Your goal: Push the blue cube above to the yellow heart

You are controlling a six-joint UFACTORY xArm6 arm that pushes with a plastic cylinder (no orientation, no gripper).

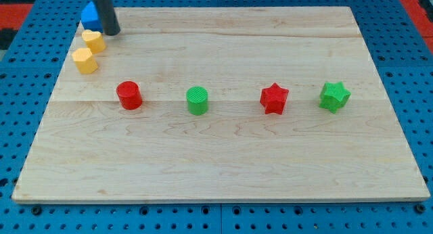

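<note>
While the blue cube sits at the far upper-left corner of the wooden board, partly hidden behind the dark rod, my tip rests on the board just to the view's right of it, touching or nearly touching its side; the rod carries no jaws or fingers, so nothing is spread or pinched. Just below the cube lies the yellow heart, close to it, and just below that a second yellow block, whose shape I cannot make out for sure. Farther down, a row runs across the middle of the board: a red cylinder toward the view's left, a green cylinder near centre, then a red star and a green star toward the view's right, all well apart from each other
</note>
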